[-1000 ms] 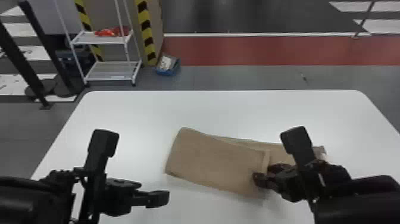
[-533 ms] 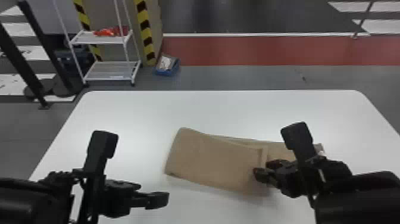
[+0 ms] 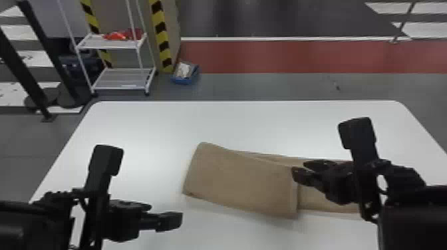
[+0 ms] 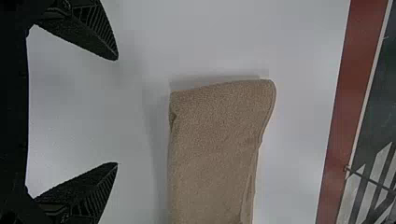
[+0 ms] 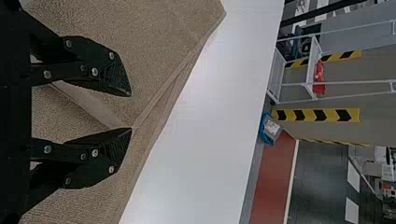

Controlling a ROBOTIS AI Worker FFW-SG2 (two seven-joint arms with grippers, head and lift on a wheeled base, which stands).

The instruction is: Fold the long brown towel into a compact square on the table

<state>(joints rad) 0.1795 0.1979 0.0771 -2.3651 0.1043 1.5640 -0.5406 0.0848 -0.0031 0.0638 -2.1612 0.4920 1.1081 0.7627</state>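
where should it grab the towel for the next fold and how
Probably by the stretch reaching right from under the folded flap, near its right end, with the right gripper coming down from the right to pinch the near edge. That stretch lies flat and pokes out past the flap, so it should lift without dragging the flap open.

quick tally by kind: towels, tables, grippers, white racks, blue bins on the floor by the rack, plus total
towel: 1
table: 1
left gripper and right gripper: 2
white rack: 1
blue bin: 1
total: 6
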